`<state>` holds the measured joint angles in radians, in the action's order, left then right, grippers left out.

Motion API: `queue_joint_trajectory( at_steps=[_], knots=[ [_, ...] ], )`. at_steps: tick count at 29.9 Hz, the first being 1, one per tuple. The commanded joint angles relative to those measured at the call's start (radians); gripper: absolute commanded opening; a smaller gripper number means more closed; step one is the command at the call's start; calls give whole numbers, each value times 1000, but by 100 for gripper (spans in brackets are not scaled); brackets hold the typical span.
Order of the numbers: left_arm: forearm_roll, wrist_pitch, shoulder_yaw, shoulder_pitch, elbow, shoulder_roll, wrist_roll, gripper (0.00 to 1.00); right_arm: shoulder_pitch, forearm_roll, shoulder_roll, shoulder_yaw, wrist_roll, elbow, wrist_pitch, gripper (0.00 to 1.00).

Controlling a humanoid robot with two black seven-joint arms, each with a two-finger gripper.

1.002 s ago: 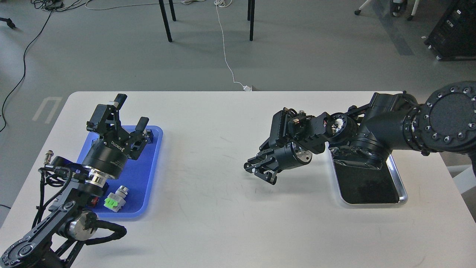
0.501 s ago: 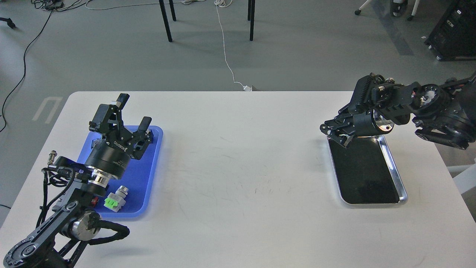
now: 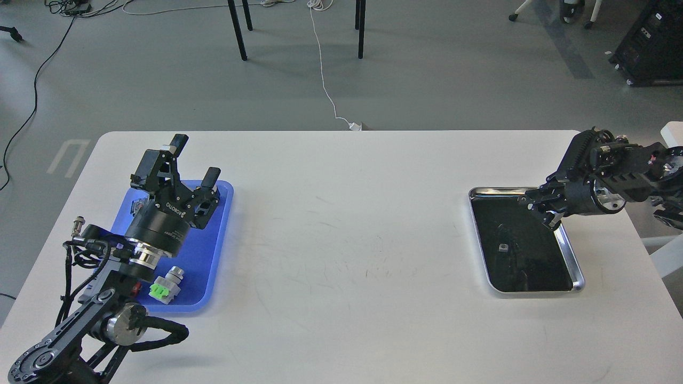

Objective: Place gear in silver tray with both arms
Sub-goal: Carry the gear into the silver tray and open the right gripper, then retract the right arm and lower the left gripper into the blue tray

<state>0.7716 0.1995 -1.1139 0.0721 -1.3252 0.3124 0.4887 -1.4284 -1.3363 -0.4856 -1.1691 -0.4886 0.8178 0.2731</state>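
The silver tray [image 3: 577, 266], with its shiny rim and dark floor, lies on the right of the white table. A small grey patch, perhaps the gear or only a reflection, shows on the tray's floor left of centre. My right gripper [image 3: 540, 210] hovers over the tray's far right part. It is small and dark, so its fingers cannot be told apart. My left gripper [image 3: 195, 160] is open and empty above the far end of the blue tray [image 3: 211, 266].
A grey and green connector [image 3: 166, 285] and a small red part [image 3: 136, 288] lie at the near end of the blue tray. My left arm covers the tray's left side. Chair legs and cables are on the floor beyond the table.
My right arm swung from the table's middle to the right, past the silver tray's far end. The small grey patch now shows in the tray. My left gripper barely moved.
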Motion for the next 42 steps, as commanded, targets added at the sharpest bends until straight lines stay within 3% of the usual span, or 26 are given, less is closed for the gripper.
queue_joint_trajectory(
  at_steps=[1, 24, 27, 29, 35, 42],
  knots=[
    [0, 0, 0, 0, -6, 0, 0, 98, 32, 0, -8, 11, 0, 0, 3, 17],
    [3, 0, -3, -9, -8, -16, 0, 98, 88, 3, 15, 37, 0, 0, 18, 30],
    [3, 0, -3, -9, -6, -15, 0, 98, 86, 5, 15, 52, 0, 6, 32, 44],
    [3, 0, -3, -9, -6, -16, 0, 98, 82, 6, 9, 80, 0, 14, 41, 60],
    [3, 0, -1, -9, -6, -16, 0, 98, 13, 38, -71, 207, 0, 165, 37, 94],
    [3, 0, -1, -9, -6, -16, 0, 98, 46, 357, -185, 463, 0, 360, 34, 95]
  ],
)
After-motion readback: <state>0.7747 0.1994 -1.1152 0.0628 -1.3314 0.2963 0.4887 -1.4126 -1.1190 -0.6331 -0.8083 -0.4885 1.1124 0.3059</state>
